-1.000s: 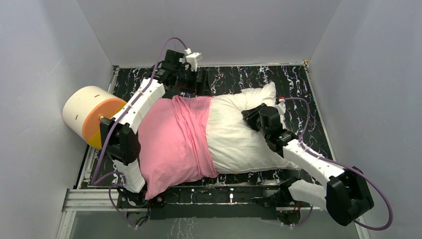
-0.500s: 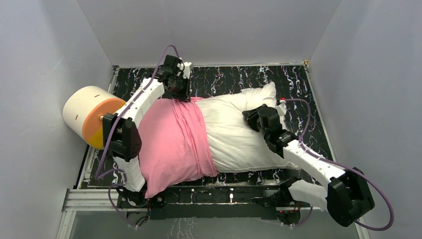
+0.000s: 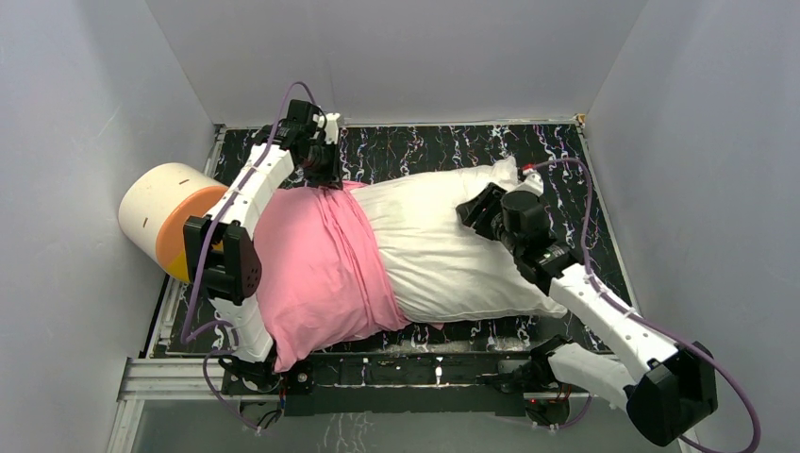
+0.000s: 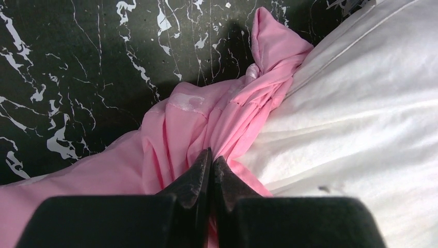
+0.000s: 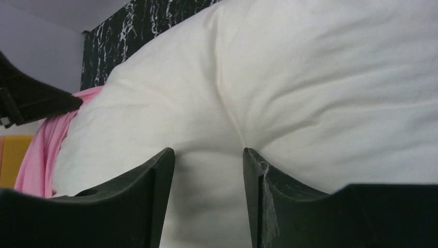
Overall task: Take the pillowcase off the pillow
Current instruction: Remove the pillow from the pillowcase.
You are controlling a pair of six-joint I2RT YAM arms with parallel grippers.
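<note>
The pink pillowcase covers the left end of the white pillow, its open edge bunched in folds across the middle. My left gripper is at the far edge of that bunched hem. In the left wrist view it is shut on a pleat of the pillowcase, beside bare pillow. My right gripper is lifting off the pillow's right half. In the right wrist view it stands open, tips just above the pillow, a soft mound of fabric between them. Pink pillowcase shows at the left.
A cream-and-orange cylinder lies at the table's left edge, next to the left arm. The black marbled table is boxed in by grey walls on three sides. A metal rail runs along the near edge.
My left gripper closed on the pillowcase's far hem and drew it leftward, baring more white pillow. The right gripper's jaws widened on the pillow and the arm rose slightly.
</note>
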